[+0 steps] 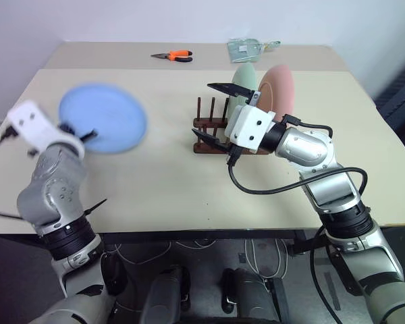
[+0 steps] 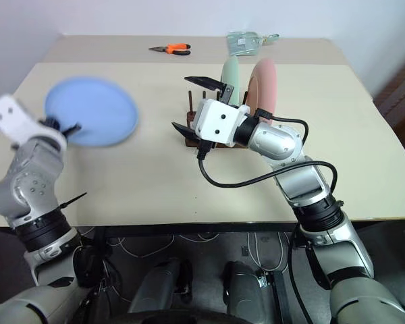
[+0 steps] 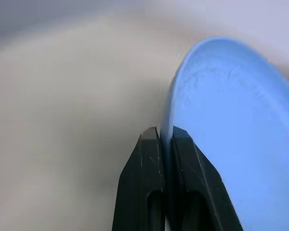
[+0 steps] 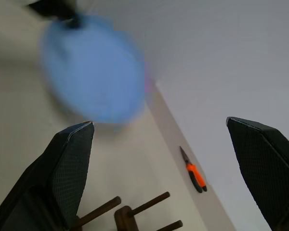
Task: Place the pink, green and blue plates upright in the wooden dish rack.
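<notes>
On the beige table (image 1: 162, 189) against a white wall, left gripper (image 3: 166, 137) clamped on blurred blue plate (image 1: 102, 119) rim, right gripper (image 1: 214, 115) spread wide and empty beside wooden dish rack (image 1: 209, 128) holding green plate (image 1: 244, 81) and pink plate (image 1: 278, 91) upright, rack base partly hidden, orange pliers (image 1: 173, 56) at far edge.

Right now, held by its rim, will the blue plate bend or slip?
The blue plate keeps its round shape in the left gripper, so probably stiff. The grip is only at the edge, and the surface looks smooth, so it may pivot or slip.
</notes>
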Robot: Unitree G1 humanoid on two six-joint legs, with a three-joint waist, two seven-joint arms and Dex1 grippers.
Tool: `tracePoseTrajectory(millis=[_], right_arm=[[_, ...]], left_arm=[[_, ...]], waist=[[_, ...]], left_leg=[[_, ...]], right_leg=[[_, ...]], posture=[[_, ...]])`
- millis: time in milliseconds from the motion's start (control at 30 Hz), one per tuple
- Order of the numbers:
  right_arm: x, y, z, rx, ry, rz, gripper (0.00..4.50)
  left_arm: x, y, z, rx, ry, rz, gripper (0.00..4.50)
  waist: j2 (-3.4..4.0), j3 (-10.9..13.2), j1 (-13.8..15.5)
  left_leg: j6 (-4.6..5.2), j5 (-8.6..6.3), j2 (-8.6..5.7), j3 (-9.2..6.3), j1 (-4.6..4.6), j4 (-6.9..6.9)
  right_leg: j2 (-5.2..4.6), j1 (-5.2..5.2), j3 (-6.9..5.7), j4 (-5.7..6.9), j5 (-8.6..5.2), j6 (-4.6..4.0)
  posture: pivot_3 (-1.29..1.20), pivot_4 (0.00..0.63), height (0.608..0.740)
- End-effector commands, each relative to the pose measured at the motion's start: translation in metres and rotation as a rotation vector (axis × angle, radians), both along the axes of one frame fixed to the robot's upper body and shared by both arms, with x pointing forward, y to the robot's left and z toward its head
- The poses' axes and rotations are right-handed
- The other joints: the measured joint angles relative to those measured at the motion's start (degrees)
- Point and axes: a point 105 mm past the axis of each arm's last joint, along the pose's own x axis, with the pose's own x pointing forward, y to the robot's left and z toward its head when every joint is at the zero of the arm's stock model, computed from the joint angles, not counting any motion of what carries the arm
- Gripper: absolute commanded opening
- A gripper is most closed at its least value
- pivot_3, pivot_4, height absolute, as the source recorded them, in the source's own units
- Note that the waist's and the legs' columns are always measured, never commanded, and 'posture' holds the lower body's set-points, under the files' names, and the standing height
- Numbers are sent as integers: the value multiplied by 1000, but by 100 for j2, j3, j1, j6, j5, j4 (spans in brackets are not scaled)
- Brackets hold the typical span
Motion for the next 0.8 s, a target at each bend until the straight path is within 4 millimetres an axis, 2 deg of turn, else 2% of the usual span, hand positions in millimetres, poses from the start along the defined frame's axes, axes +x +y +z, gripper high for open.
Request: tracePoseTrajectory(millis=[33, 167, 300, 367, 467, 600, 633, 700, 800], right_arm=[[-3, 15, -1, -57, -70, 37, 4500], [11, 33, 0, -72, -137, 24, 4500], [20, 46, 3, -85, -203, 10, 4500], [22, 49, 2, -102, -233, 7, 3956], [23, 49, 2, -112, -264, 0, 2633], [22, 46, -1, -128, -275, 0, 474], [22, 45, -1, -130, -281, -1, 15], [22, 44, 1, -129, -294, -7, 0], [20, 44, 5, -123, -308, -5, 0]], left_arm=[[-6, -37, 36, 69, -134, -149, 18], [-8, -66, 59, 47, -174, -246, 18], [-11, -86, 62, 37, -172, -303, 18], [-13, -91, 62, 29, -171, -315, 0], [-15, -94, 62, 37, -168, -317, 0], [-17, -94, 65, 36, -181, -336, 0], [-18, -94, 68, 36, -196, -341, 334], [-20, -85, 78, -56, -256, -325, 1064], [-20, -41, 91, -296, -358, -163, 2528]], waist=[[1, 0, -38], [3, 2, -174], [3, 2, -150], [2, 2, -129], [2, 2, -123], [2, 2, -136], [2, 2, -137], [2, 2, -137], [-1, 4, -128]], left_leg=[[0, 0, 1, 0, 2, -1], [-10, 9, 12, 0, 6, -2], [-11, 11, 15, -2, 6, -4], [-11, 11, 14, -1, 5, -5], [-11, 11, 11, -4, 2, -3], [-11, 11, 12, -6, 3, -3], [-11, 11, 13, -6, 3, -3], [-11, 11, 11, -5, 3, -3], [-11, 11, 13, -10, 1, -1]], right_leg=[[0, 0, 1, 0, 0, 0], [12, -4, 3, 8, 0, -2], [17, -6, 8, 8, -1, -3], [17, -4, 8, 7, -1, -3], [19, -2, 6, 4, -1, -3], [23, -3, 6, 6, -1, -3], [23, -3, 6, 5, -1, -3], [23, -3, 7, 5, -1, -3], [16, -2, 6, 2, -1, -3]], posture=[[0, 150, 740], [0, 150, 740], [0, 150, 740], [0, 150, 740], [0, 150, 740], [0, 150, 740], [0, 150, 740], [0, 150, 740], [0, 150, 740]])
